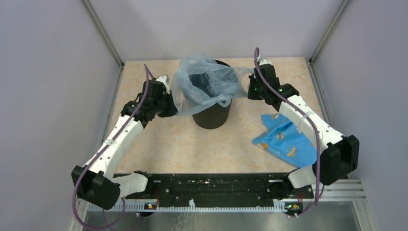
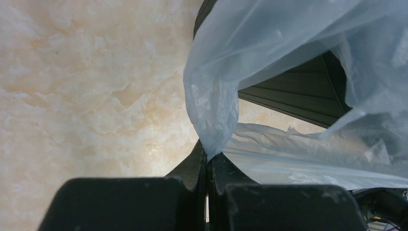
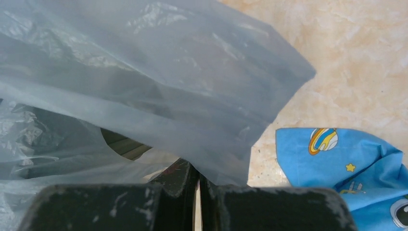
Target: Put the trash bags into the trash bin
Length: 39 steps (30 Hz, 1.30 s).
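Left gripper (image 2: 208, 163), jaws closed, pinches the trash bag (image 1: 207, 79) at its left edge; right gripper (image 3: 197, 175) clamps the right edge likewise. Stretched left-to-right, the trash bag drapes over the trash bin (image 1: 211, 118) mouth, apparently sagging partly inside. Both arms stand equally near.

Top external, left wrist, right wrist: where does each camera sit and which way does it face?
Top external: above, behind the bases, looking down on table, trash bin and trash bag; left arm, right arm show.
Left wrist: on the left arm, looking along its jaws, shut on the trash bag.
Right wrist: on the right arm, jaws shut on it; blue cloth at right.
All three share the trash bag.
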Each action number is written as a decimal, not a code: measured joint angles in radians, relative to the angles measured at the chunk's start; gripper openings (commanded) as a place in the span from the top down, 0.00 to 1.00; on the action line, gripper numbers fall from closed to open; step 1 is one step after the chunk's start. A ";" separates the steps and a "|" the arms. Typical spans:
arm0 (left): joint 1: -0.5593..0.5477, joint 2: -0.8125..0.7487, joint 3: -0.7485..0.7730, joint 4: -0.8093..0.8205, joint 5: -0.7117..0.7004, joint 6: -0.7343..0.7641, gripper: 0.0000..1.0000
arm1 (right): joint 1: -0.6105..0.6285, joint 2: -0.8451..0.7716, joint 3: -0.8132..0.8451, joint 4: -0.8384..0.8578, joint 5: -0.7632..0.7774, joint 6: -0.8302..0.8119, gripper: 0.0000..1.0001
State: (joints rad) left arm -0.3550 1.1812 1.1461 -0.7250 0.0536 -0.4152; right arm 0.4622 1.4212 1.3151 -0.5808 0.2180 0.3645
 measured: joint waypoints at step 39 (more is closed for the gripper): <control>0.119 -0.049 0.115 0.039 0.004 0.106 0.36 | 0.202 -0.154 0.186 -0.001 0.063 -0.286 0.19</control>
State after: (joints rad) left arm -0.2359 1.1320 1.2610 -0.6861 0.0574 -0.3096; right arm 0.6643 1.2675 1.5009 -0.5816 0.2813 0.0780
